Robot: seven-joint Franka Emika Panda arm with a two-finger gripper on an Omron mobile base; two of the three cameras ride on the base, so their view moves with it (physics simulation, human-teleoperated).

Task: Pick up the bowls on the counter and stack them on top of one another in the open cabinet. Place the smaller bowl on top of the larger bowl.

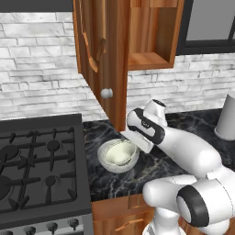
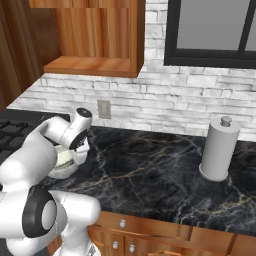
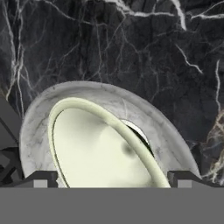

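Fingertips (image 3: 41, 179) sit at the bottom corners of the hand view, spread as wide as they go and pinching nothing, so the gripper (image 3: 111, 181) hangs empty right over the bowls. The smaller bowl (image 3: 98, 148) is already nested inside the larger bowl (image 3: 144, 118), but both are down on the counter (image 3: 131, 43), next to the stove (image 1: 36, 165), not up in the cabinet (image 1: 149, 59).

Main risk as I see it: the cream bowl sits tilted and off-centre in the grey one (a dark gap shows along one side). If the jaws close on just the inner rim, it could slide or tip out mid-lift. Grabbing both rims together looks awkward too. The open cabinet door (image 1: 103, 50) also hangs just above the arm, so a straight lift could clip it or its knob (image 1: 106, 93).
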